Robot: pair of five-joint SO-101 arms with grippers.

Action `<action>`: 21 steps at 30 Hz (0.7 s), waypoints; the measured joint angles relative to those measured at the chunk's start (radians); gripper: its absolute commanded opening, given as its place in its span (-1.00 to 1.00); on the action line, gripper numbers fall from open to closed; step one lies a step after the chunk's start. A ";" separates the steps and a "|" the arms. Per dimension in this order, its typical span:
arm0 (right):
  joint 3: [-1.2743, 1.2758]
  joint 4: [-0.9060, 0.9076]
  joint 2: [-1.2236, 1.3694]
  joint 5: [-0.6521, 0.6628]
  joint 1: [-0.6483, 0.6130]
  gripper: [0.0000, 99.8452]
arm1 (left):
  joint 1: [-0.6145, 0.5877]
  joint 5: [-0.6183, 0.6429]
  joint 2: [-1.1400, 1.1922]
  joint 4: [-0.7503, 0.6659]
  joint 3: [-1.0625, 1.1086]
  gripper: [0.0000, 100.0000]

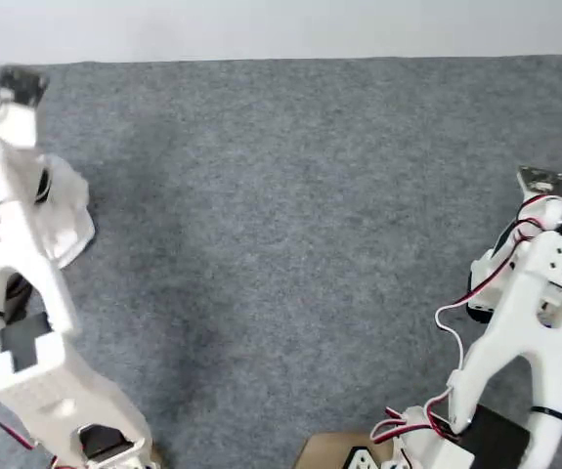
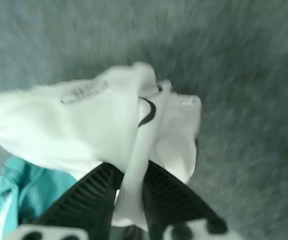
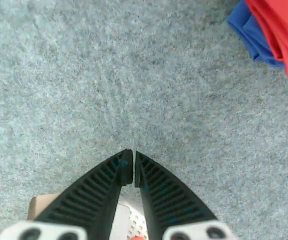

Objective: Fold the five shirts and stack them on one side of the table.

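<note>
My left gripper (image 2: 132, 182) is shut on a fold of a white shirt (image 2: 83, 125), which bunches up over the grey table. A teal shirt (image 2: 18, 195) lies right beside it, partly under the white one. From above, the left arm (image 1: 17, 244) stands at the table's left edge with a bit of the white shirt (image 1: 73, 220) showing beside it. My right gripper (image 3: 133, 162) is shut with nothing in it, just over bare grey cloth. A red shirt (image 3: 279, 30) lies on a blue shirt (image 3: 249, 30) a little way off from it. The right arm (image 1: 544, 274) stands at the right edge.
The table top is a grey felt-like cover (image 1: 290, 215), with a pale wall along its far edge. A brown cardboard piece (image 1: 329, 451) sits at the near edge between the arm bases. Red and white cables (image 1: 456, 322) hang along the right arm.
</note>
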 measured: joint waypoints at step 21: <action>0.000 0.000 0.000 0.000 0.000 -0.98 | 0.809 0.327 -0.287 0.026 -0.206 -0.99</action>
